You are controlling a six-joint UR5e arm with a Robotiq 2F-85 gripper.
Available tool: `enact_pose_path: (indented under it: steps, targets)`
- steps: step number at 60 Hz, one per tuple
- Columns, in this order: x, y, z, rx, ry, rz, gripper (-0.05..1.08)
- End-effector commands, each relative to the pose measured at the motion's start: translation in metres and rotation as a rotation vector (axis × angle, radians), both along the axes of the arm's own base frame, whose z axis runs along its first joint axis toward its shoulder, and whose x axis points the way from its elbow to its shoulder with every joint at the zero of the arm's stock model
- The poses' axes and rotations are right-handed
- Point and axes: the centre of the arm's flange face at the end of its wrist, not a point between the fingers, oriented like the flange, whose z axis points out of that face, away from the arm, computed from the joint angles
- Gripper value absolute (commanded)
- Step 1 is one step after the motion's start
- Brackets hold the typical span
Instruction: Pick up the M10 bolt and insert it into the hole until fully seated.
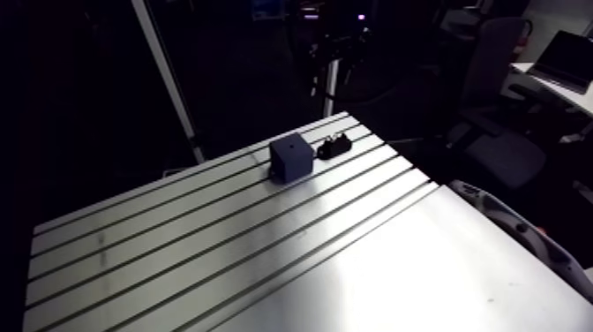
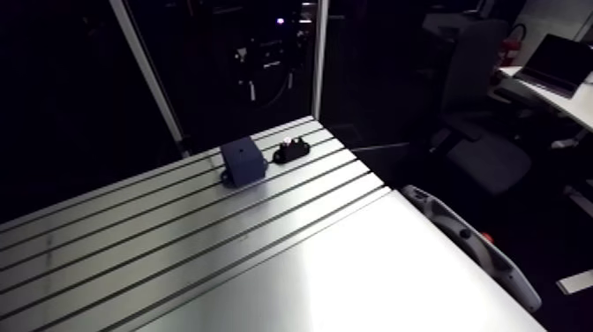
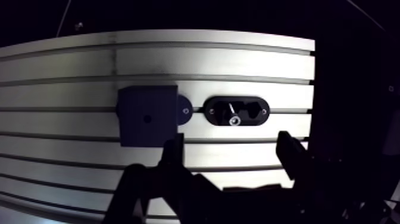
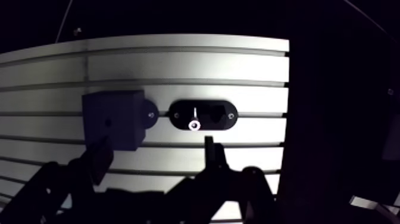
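In the wrist view a dark blue block (image 3: 147,116) with a small hole (image 3: 147,118) in its top face sits on the slotted table (image 3: 238,59). Right beside it lies a black oval holder (image 3: 236,111). The M10 bolt (image 3: 234,119) stands in the holder, its shiny head catching the light. My gripper (image 3: 232,154) hangs above the table, open, with nothing between its fingers (image 3: 172,152). The holder lies just ahead of the gap between them. In the arm view the block (image 1: 291,157) and the holder (image 1: 334,144) sit near the table's far edge.
The table's far edge (image 1: 265,146) runs just behind the block and holder. A smooth metal plate (image 1: 415,282) covers the near right part of the table. A grey curved part with dark holes (image 1: 521,234) lies along the right edge.
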Motion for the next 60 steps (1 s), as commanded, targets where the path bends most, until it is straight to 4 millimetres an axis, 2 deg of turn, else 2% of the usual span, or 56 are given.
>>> enact_pose_path:
  steps: [1,4,23,60]
  targets:
    - [-0.008,0.008,-0.02,-0.002,-0.009,-0.004,0.36]
    - [-0.009,0.012,-0.024,-0.003,-0.009,-0.008,0.41]
    - [-0.016,0.023,-0.047,-0.018,-0.034,-0.02,0.47]
    - [-0.021,0.026,-0.068,-0.031,-0.063,-0.022,0.49]
